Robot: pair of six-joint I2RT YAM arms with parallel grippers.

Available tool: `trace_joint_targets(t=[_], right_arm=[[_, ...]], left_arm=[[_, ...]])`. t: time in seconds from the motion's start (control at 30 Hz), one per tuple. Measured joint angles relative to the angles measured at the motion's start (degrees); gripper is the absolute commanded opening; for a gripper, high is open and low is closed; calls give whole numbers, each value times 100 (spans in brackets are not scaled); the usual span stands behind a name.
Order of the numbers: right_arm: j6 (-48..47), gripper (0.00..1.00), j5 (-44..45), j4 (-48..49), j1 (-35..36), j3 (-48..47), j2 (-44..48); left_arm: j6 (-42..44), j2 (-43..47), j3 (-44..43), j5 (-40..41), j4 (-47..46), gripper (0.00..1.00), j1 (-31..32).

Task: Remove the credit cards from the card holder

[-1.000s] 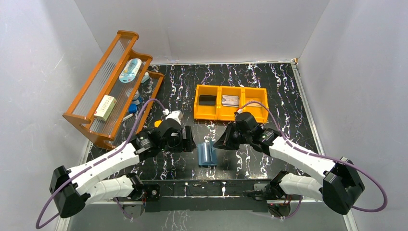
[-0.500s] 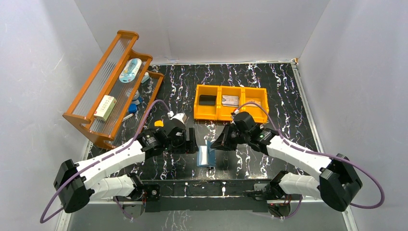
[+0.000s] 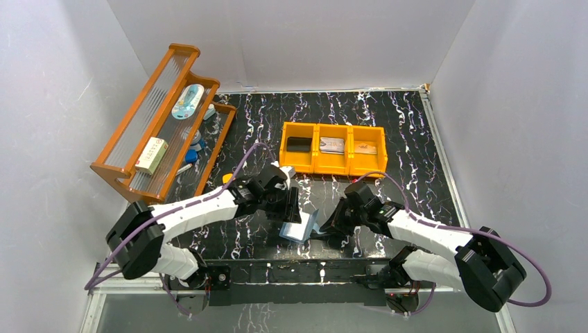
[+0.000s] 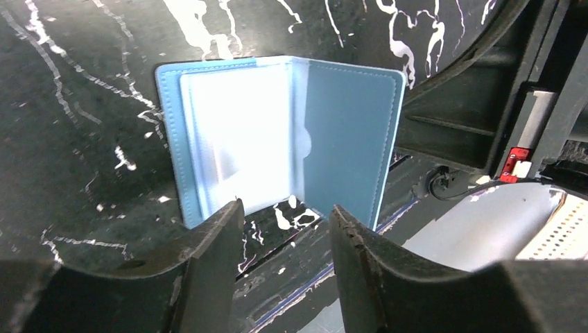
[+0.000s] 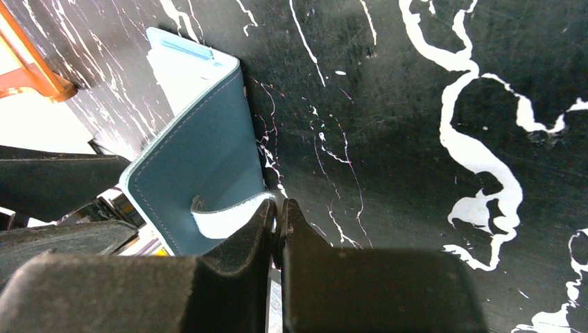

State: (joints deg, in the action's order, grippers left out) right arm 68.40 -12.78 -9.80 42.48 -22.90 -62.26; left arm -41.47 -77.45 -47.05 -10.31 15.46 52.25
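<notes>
On the marbled table [image 3: 388, 118], card holder [image 3: 299, 227] half-open, spine running near-to-far.

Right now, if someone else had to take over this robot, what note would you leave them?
Left end effector: open, hovering at the card holder's edge, gripping nothing.
Right end effector: shut on the closing tab, keeping one flap raised.
Done: a greyish card and an orange-tan card lie in the orange bin's middle and right compartments.
Left: the clear pocket may hold another card; I cannot tell. Check it, pull out any, then release the tab.
</notes>
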Motion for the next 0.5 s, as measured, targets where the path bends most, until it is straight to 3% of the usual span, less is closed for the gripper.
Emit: trace_joint_targets(t=[0.33, 0.5], right_arm=[[-109, 7, 170, -81, -7, 0, -22], [-249, 13, 328, -422, -15, -138, -22]], left_arm=[[254, -839, -378, -756, -393, 34, 0], [345, -1231, -407, -1091, -520, 34, 15]])
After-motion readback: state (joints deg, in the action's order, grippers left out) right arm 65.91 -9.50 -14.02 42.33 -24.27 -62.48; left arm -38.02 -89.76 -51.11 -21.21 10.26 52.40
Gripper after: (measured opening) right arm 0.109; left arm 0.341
